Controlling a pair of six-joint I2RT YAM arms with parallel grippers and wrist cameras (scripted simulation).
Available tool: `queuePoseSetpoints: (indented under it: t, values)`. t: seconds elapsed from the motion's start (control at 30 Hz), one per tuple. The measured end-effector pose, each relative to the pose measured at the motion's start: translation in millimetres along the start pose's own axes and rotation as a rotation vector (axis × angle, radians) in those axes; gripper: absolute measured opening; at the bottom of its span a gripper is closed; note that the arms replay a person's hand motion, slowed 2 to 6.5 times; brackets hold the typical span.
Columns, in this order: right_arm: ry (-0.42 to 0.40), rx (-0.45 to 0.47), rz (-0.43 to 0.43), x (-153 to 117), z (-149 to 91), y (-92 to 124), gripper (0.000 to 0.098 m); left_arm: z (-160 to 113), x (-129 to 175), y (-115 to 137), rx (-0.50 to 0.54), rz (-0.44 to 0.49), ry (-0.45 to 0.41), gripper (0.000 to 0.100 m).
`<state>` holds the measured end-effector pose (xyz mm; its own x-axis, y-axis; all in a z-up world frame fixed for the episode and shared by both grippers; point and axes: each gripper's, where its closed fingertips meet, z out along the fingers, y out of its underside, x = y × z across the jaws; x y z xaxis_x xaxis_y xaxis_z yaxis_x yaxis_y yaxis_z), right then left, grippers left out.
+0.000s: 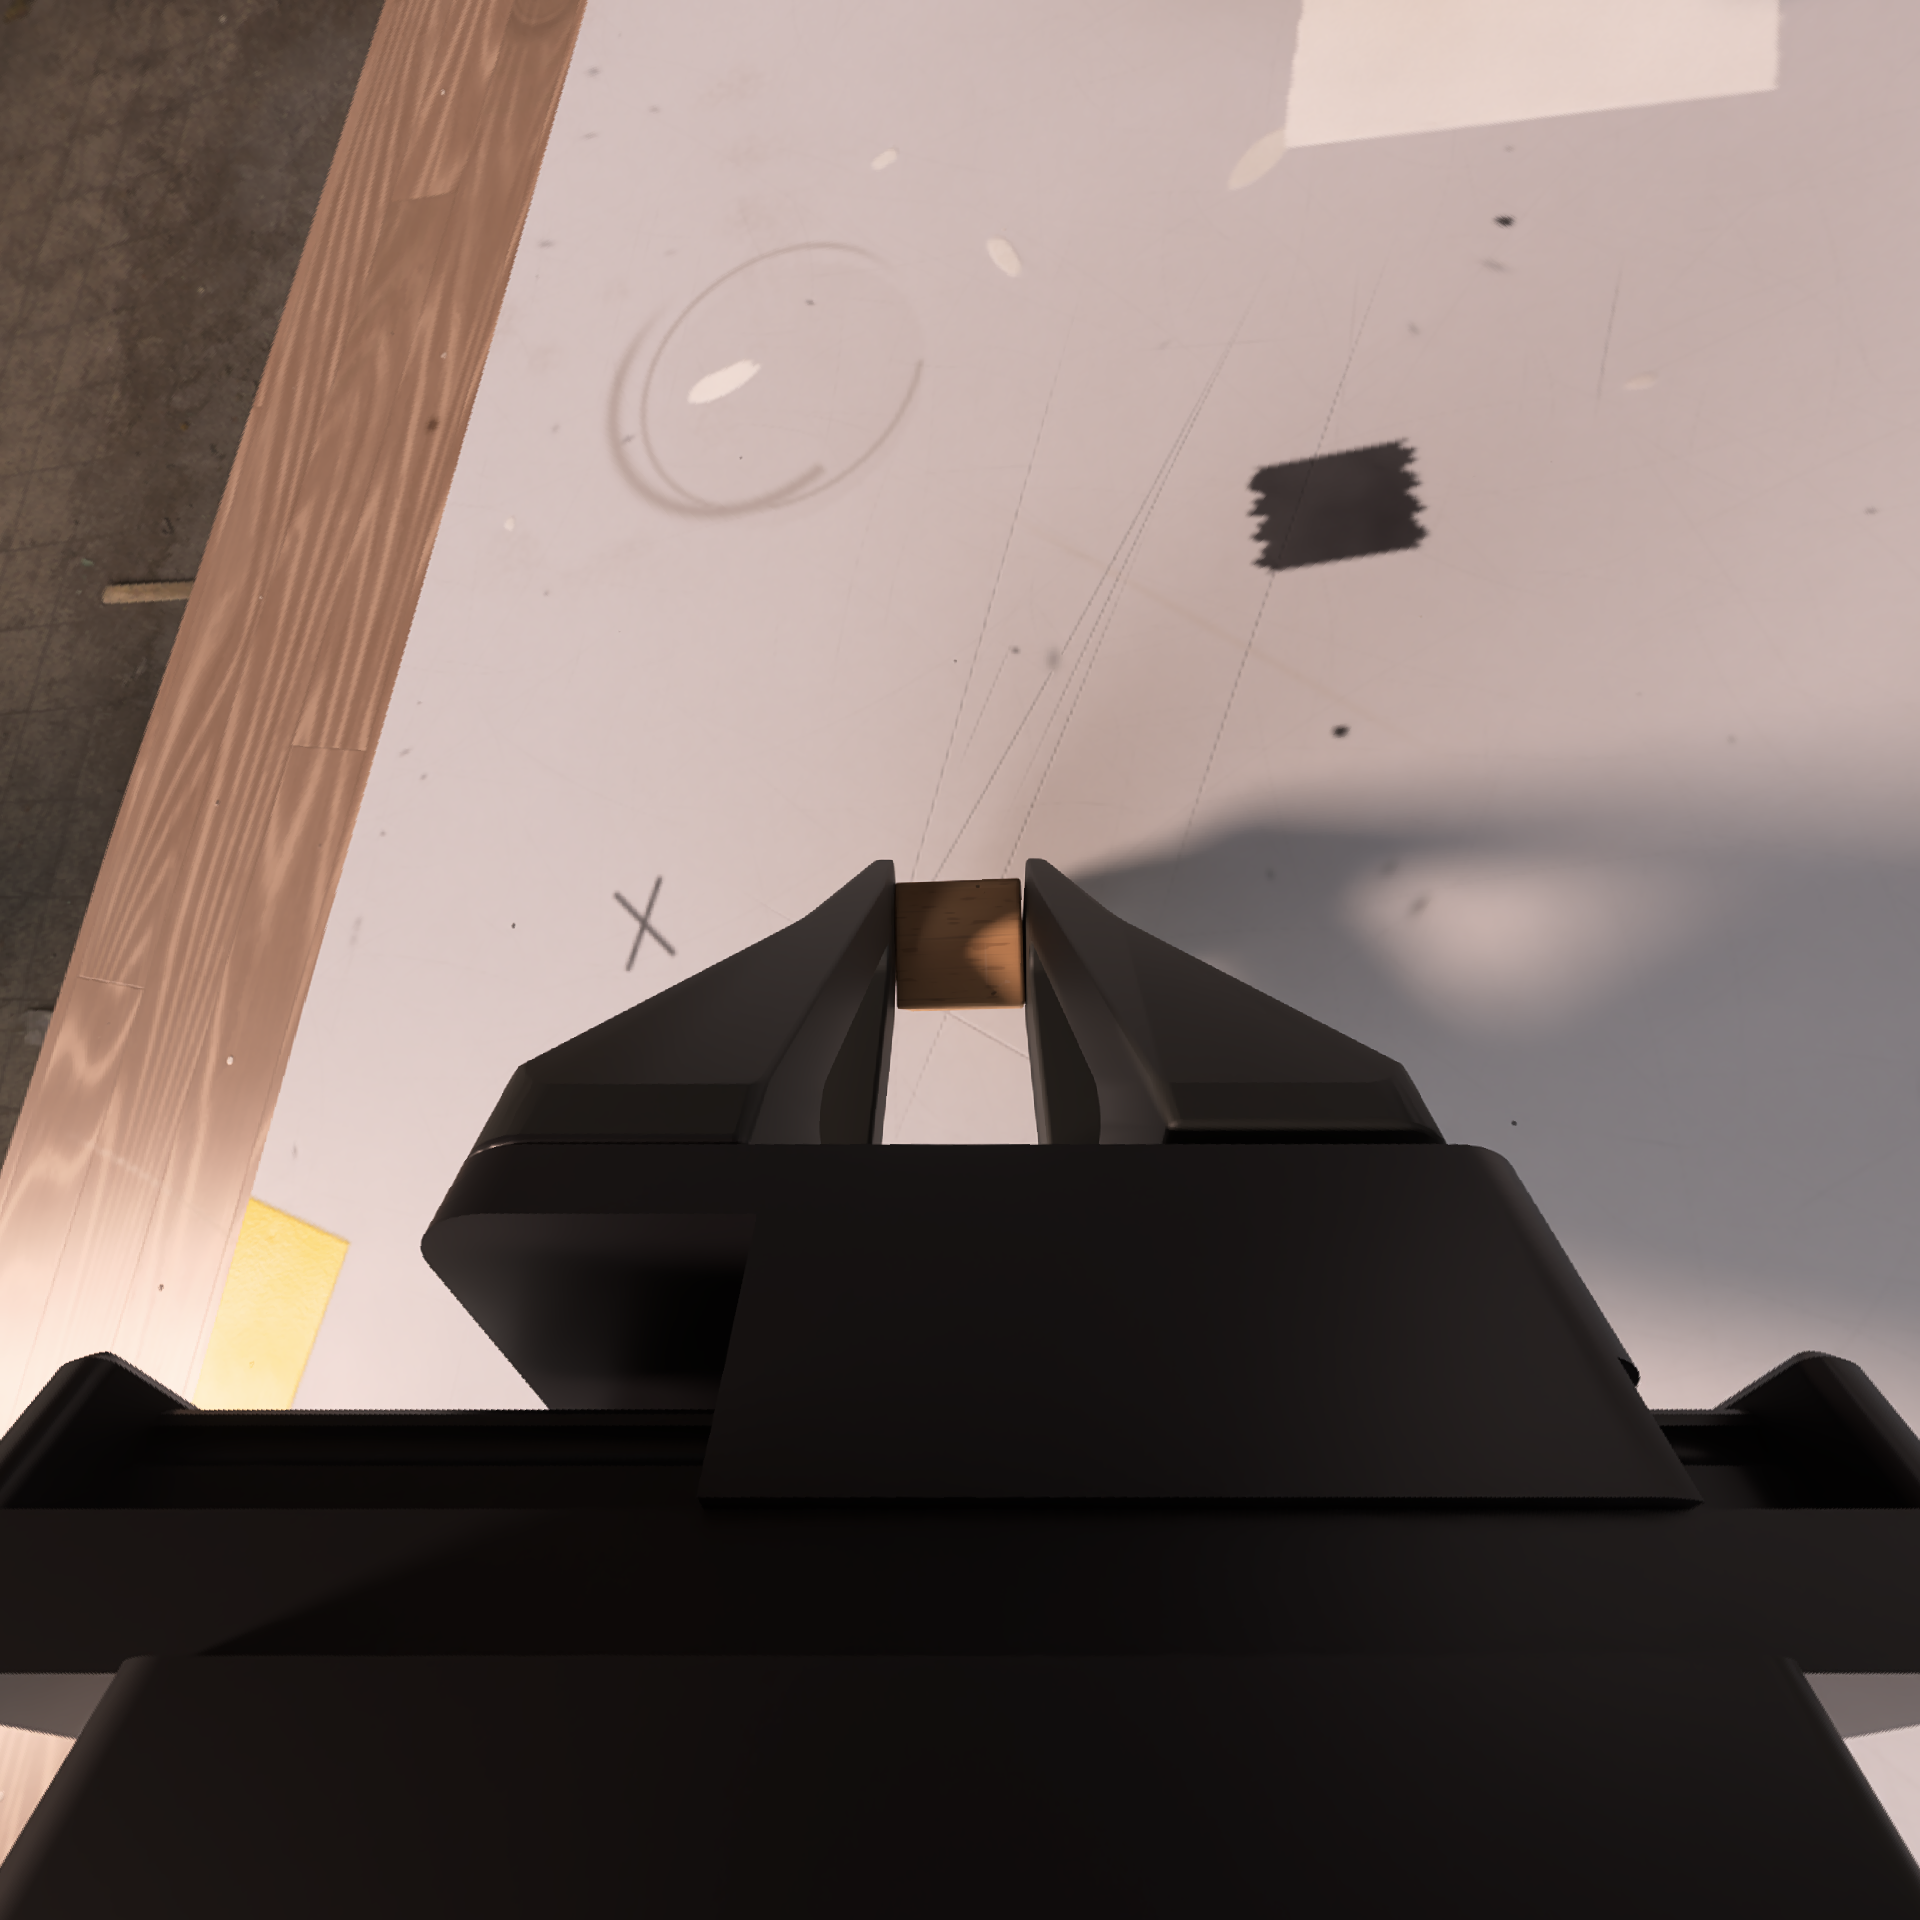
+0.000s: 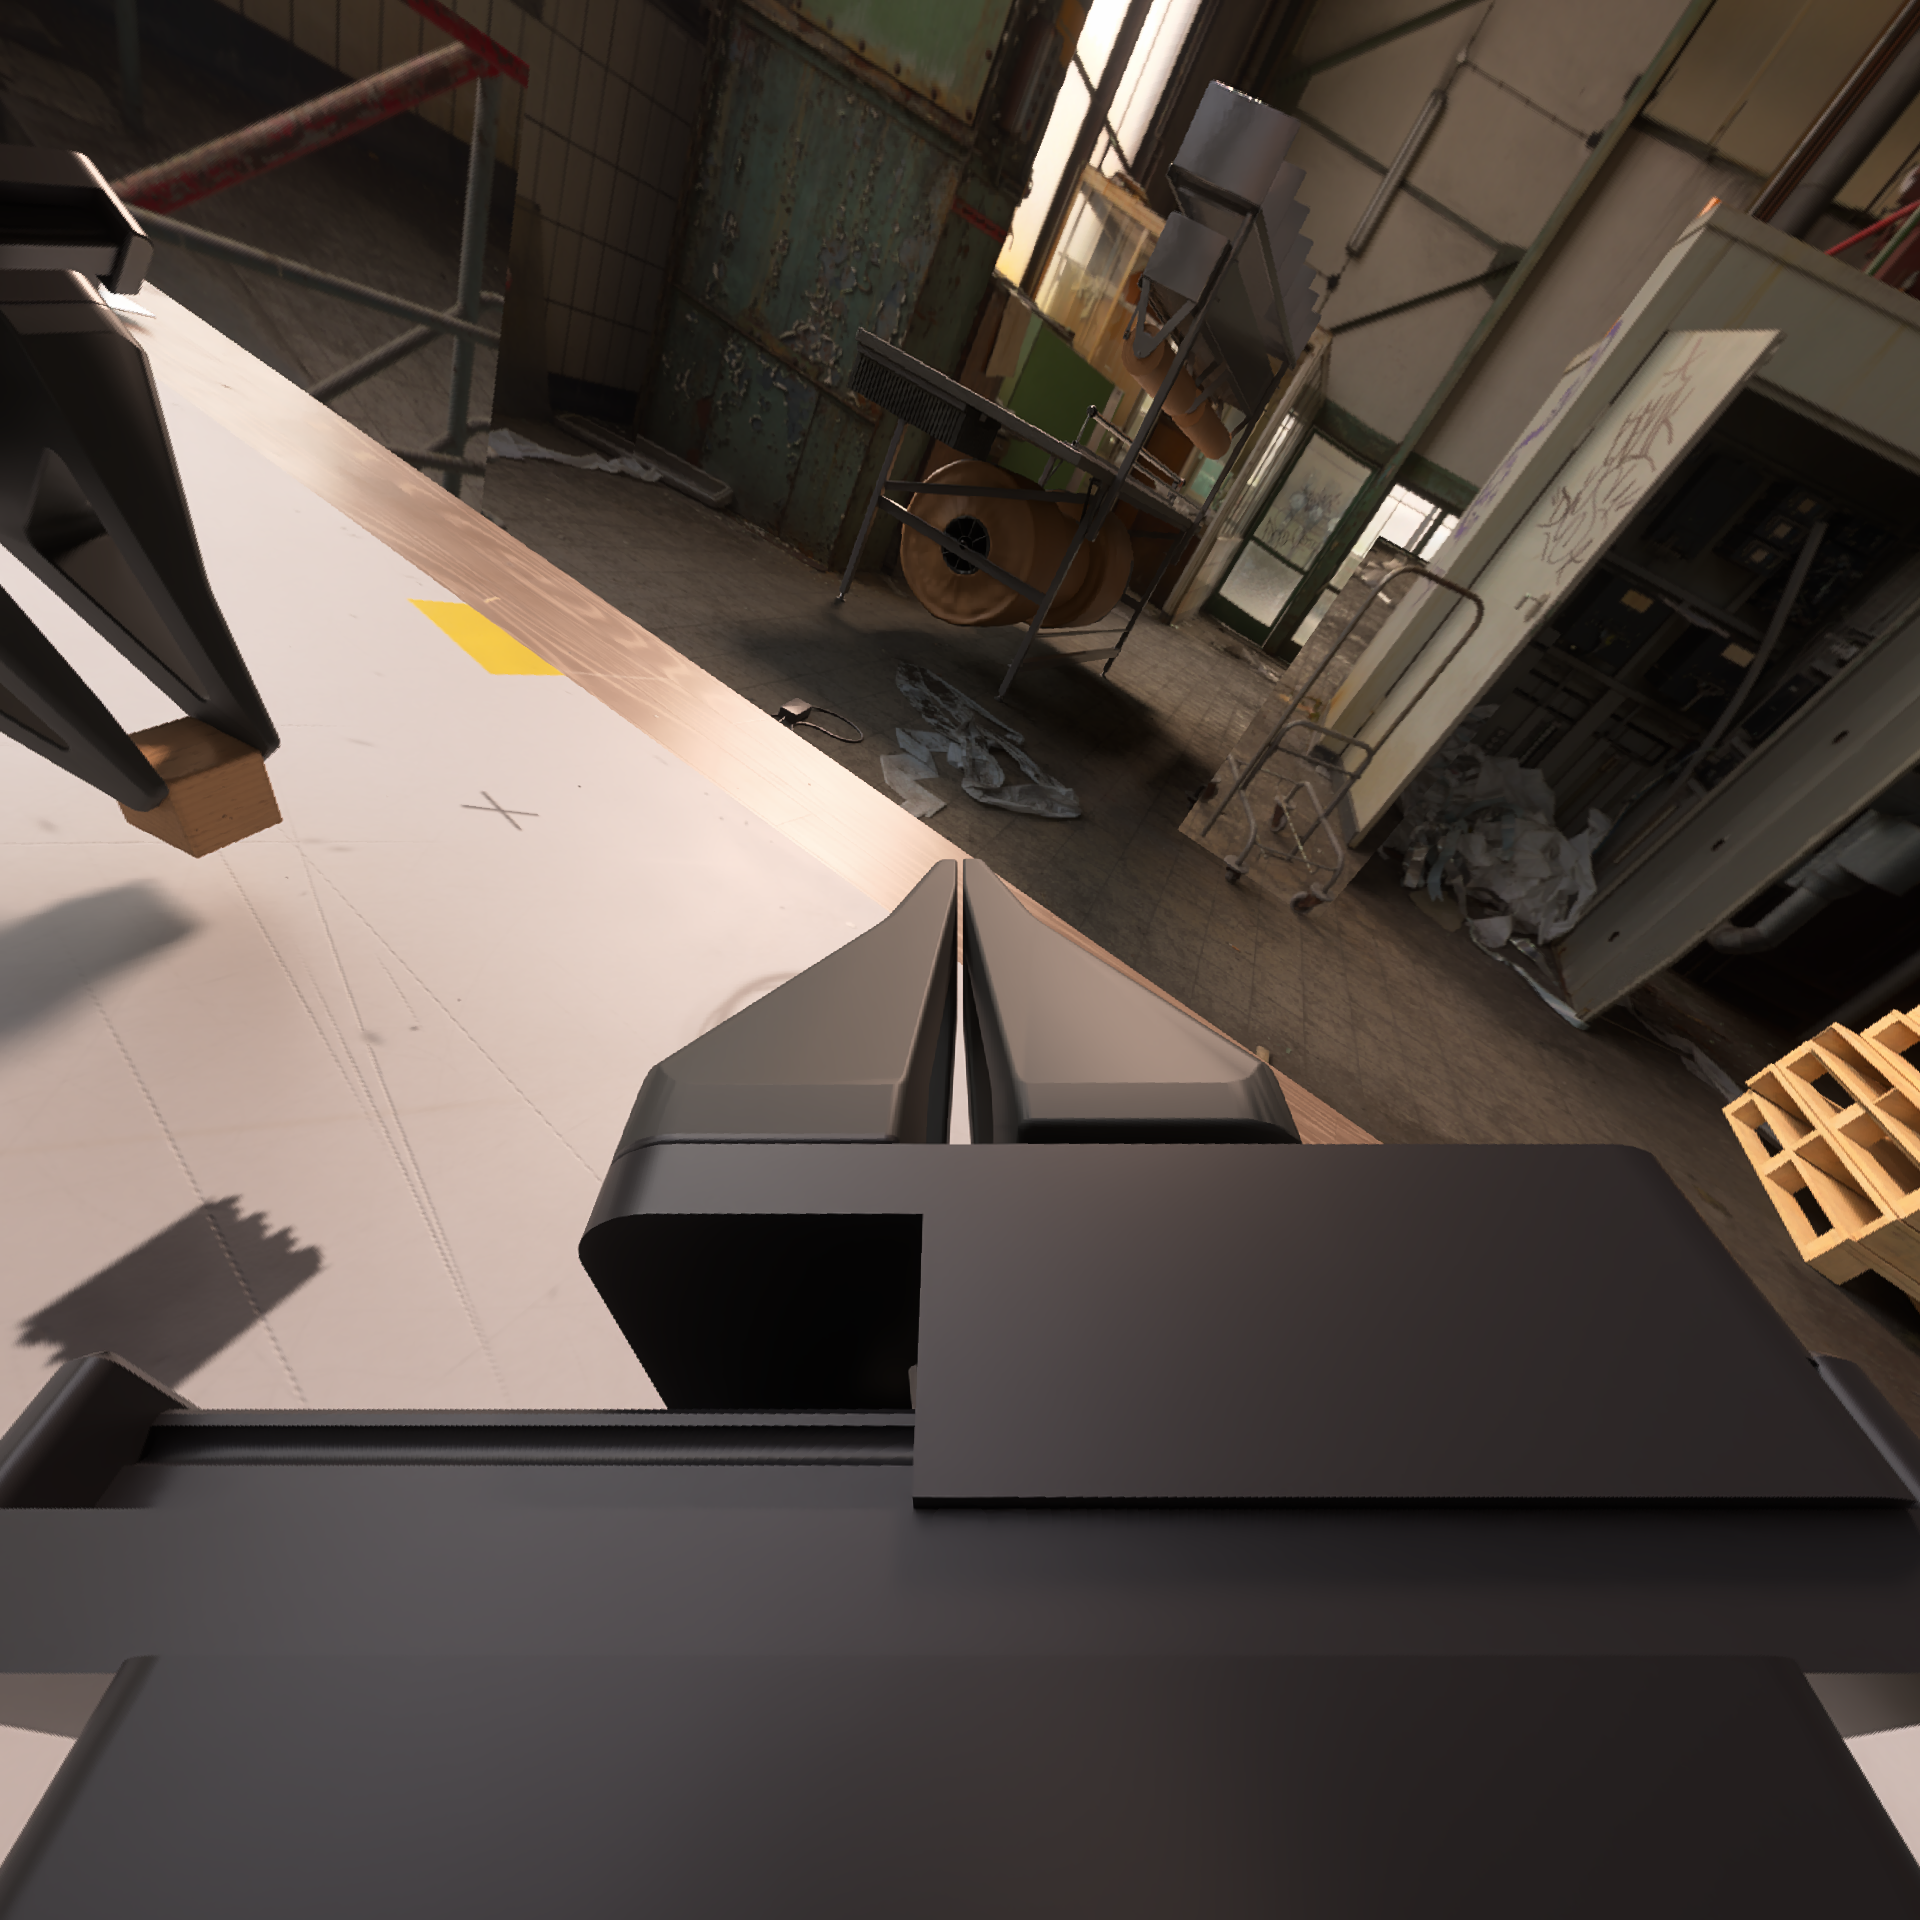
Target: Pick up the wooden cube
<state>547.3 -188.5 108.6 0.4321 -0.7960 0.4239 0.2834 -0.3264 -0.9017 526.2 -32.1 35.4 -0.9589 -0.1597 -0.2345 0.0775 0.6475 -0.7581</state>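
Note:
The small wooden cube [image 1: 958, 943] sits between the two black fingers of my left gripper [image 1: 959, 883], which is shut on it and holds it above the white tabletop [image 1: 790, 665]. The right wrist view shows the same cube [image 2: 213, 795] at the left, pinched at the fingertips of the left gripper [image 2: 203, 774] and clear of the table, with its shadow [image 2: 94, 930] below. My right gripper [image 2: 959, 873] is shut and empty, its fingers pressed together near the table's wooden edge [image 2: 727, 707].
The table has a wooden border [image 1: 281, 665], a yellow patch [image 1: 275, 1304] near the edge, a pencilled cross [image 1: 644, 923], a ring stain [image 1: 769, 379] and a dark smear [image 1: 1340, 504]. Beyond the edge are a dirty floor, a metal cart [image 2: 1299, 810] and wooden pallets [image 2: 1839, 1153].

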Motion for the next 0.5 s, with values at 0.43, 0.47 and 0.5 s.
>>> queuePoseSetpoints:
  t: [0.43,0.47,0.5]
  values:
    - [0.0,0.0,0.0,0.0,0.0,0.0,0.0009,-3.6,-4.6,2.1,0.001,-0.005,-0.018,0.021]
    - [0.0,0.0,0.0,0.0,0.0,0.0,0.0009,-3.9,-4.9,2.2,0.002,-0.006,-0.02,0.021]
    - [0.0,0.0,0.0,0.0,0.0,0.0,0.0009,-4.3,-5.3,2.3,0.002,-0.006,-0.021,0.021]
